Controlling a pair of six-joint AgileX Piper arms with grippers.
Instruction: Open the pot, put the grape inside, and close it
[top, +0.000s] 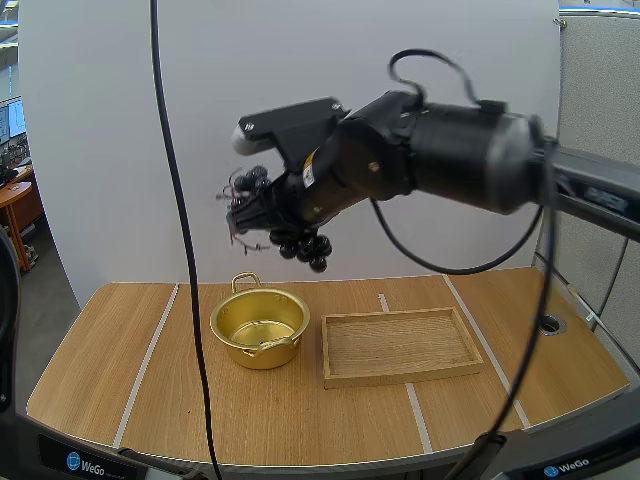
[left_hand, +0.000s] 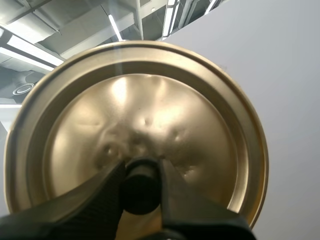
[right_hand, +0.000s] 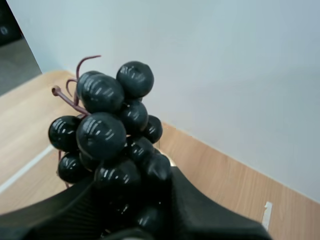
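A golden pot stands open and lidless on the wooden table, left of centre. High above it my right gripper is shut on a bunch of dark grapes, which hangs well over the pot's far rim. In the right wrist view the grapes sit pinched between my black fingers, their reddish stem curling outward. In the left wrist view my left gripper is shut on the black knob of the golden lid, held up with its top face toward the camera.
A shallow wooden tray lies just right of the pot. The table has pale stripes across it and a small round hole near its right edge. A white backdrop stands behind.
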